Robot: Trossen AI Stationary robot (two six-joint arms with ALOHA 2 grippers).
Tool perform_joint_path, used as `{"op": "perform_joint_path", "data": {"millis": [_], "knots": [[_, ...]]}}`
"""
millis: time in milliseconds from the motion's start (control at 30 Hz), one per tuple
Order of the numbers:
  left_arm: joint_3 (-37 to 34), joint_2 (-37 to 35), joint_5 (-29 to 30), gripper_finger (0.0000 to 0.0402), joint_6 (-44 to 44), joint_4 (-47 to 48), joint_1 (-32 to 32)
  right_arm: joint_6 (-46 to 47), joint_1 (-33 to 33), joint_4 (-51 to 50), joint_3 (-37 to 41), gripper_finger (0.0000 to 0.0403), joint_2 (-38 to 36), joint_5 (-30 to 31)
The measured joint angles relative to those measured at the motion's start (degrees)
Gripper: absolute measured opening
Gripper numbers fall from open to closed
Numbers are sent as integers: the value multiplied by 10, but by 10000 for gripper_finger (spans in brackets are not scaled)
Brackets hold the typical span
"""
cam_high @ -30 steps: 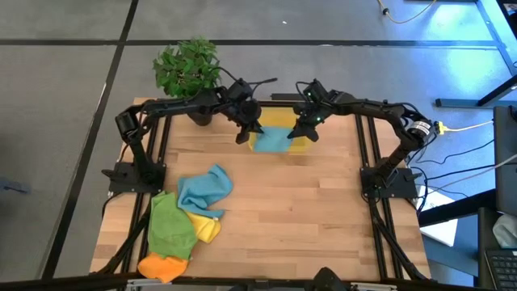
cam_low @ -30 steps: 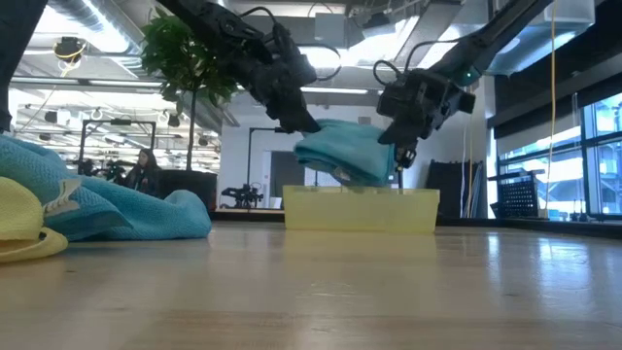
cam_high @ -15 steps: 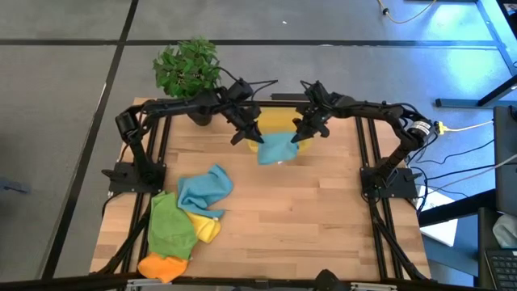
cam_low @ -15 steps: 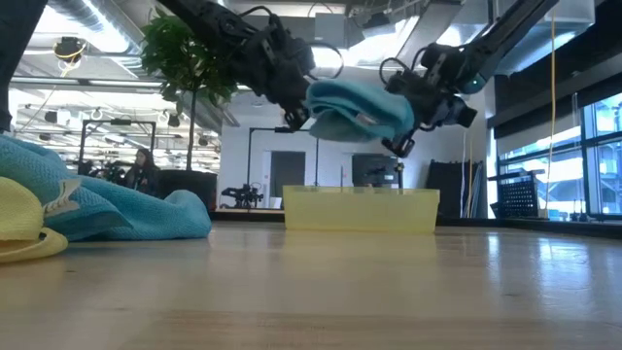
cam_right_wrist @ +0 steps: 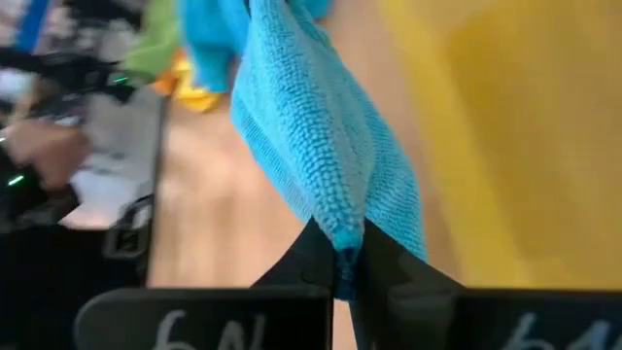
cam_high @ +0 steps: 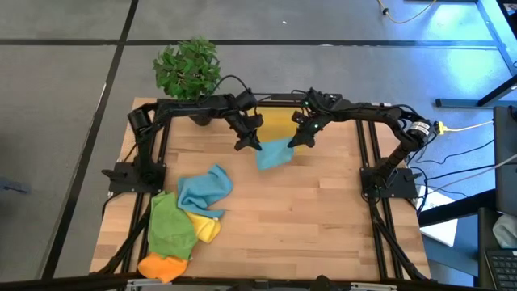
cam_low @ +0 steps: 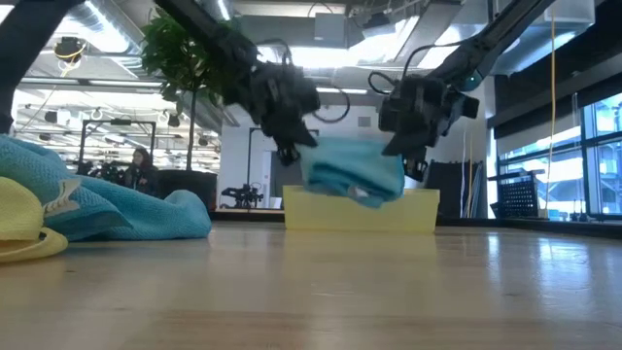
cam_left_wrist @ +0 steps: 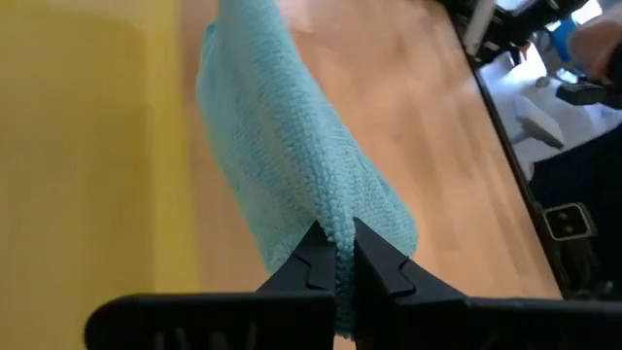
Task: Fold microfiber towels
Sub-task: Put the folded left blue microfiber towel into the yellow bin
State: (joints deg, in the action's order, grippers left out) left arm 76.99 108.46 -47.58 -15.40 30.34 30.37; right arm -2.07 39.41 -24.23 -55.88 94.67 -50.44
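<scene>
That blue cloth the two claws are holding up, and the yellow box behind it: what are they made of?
The teal-blue towel looks like soft microfiber: the wrist views show a fine looped, nubby weave with a stitched edge, and it hangs limp between the left gripper and the right gripper. The yellow bin seems to be plastic: smooth, straight-walled and see-through in the low view.

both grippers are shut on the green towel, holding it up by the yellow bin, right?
Not quite: the held towel is teal-blue, not green. The high view shows the left gripper and right gripper shut on the teal-blue towel, lifted by the yellow bin. The green towel lies in the pile.
</scene>
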Motion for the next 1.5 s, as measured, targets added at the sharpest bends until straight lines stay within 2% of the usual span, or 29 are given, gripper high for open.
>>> {"op": "perform_joint_path", "data": {"millis": [233,367,533,667,800,1133,1233,1500], "knots": [[0,32,-3,0,14,-32,51,35,4,48,0,10,0,120],[-1,33,-14,0,19,-56,74,46,12,78,0,10,0,139],[0,33,13,0,17,-77,91,46,20,93,0,10,1,217],[0,33,-17,0,18,-76,92,42,22,99,-1,10,2,215],[-1,31,-31,0,18,-75,88,46,24,104,-6,12,2,178],[31,17,-41,0,10,-82,98,32,37,110,-33,10,2,189],[41,16,-24,0,7,-85,99,30,47,112,-34,10,2,195],[43,34,89,0,2,-88,103,19,66,115,-36,10,28,228]]}}
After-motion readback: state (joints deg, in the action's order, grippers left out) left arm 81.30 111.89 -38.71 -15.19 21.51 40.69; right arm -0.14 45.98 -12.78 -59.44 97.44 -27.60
